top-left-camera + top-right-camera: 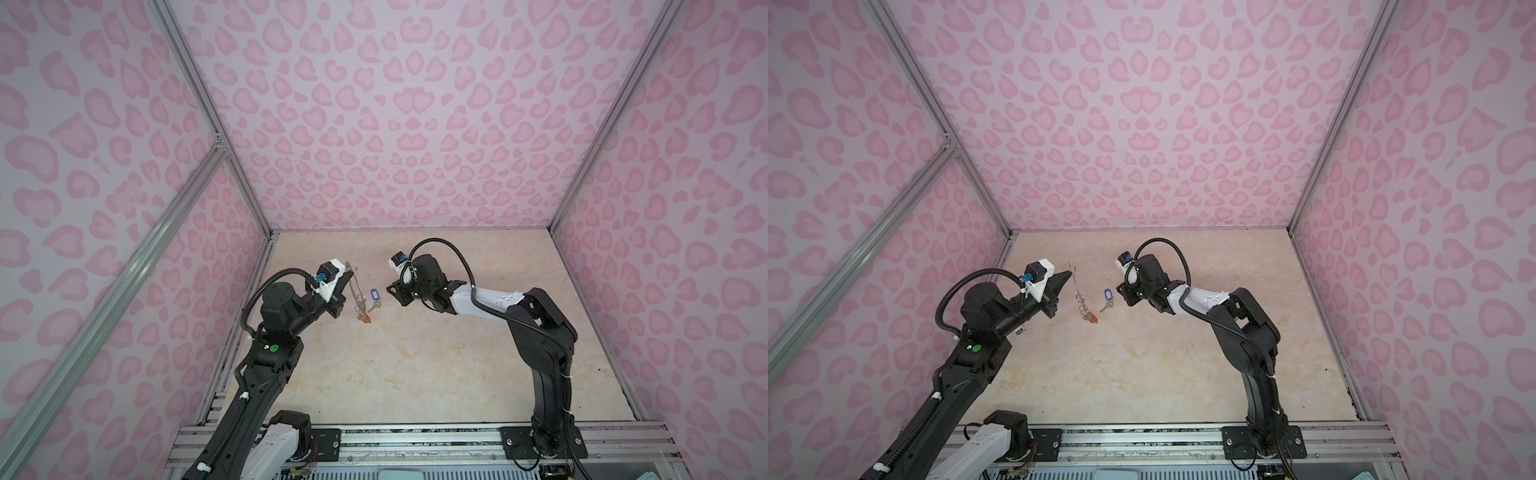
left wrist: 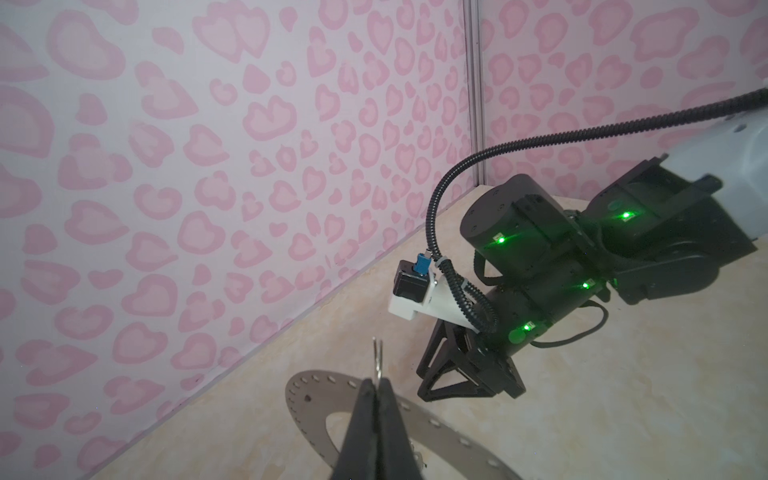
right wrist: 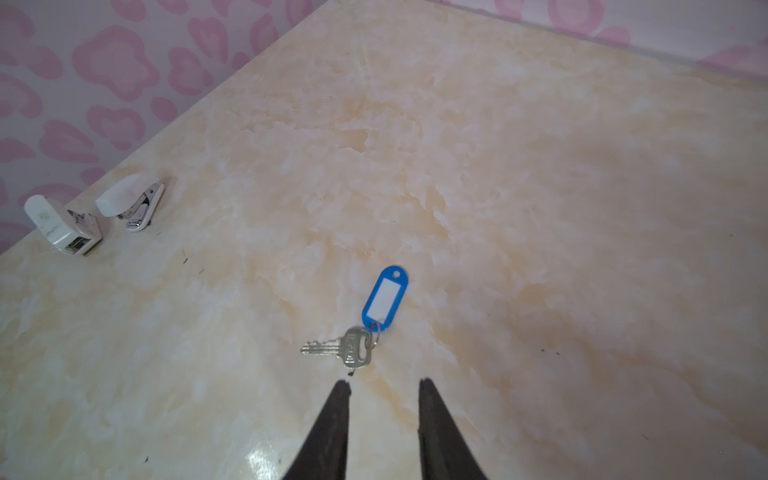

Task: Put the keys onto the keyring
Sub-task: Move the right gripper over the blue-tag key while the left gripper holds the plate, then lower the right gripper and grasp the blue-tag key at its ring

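"Right wrist view: what was logged?"
"Blue-tag keys (image 3: 376, 316), flat on the table (image 3: 540, 208), lower centre. Right gripper (image 3: 384, 386) just short of them, fingers a narrow gap apart, empty."
"Left wrist view?"
"Left gripper (image 2: 376, 388) pinched tight on the keyring (image 2: 305, 419), bottom centre. In a top view, orange-red-tag keys (image 1: 365, 318) sat at its lower end."

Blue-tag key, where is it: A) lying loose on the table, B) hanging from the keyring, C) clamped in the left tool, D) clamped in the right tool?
A: the blue-tag key lies flat on the table just ahead of the right tool, whose tips stand apart with nothing between them.
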